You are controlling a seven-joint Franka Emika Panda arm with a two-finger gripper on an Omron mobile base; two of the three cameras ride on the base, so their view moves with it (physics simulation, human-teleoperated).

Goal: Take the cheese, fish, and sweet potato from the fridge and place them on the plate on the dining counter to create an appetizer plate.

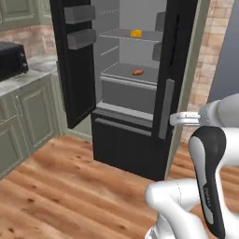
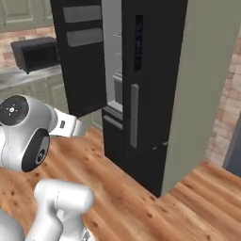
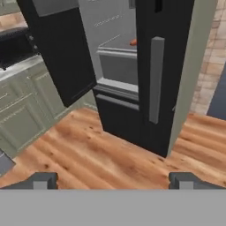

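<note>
Cheese (image 1: 136,33) on upper fridge (image 1: 126,88) shelf: light, firm wedge, pinch flat sides. Claw (image 3: 113,180) wide open, empty.

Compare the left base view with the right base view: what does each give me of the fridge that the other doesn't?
Left base view alone: the shelves inside, with the cheese on the upper one and an orange item, fish or sweet potato, on the lower. Right base view: much more of the fridge's pale side panel. Both: the fridge with its left door open, and a black microwave.
</note>
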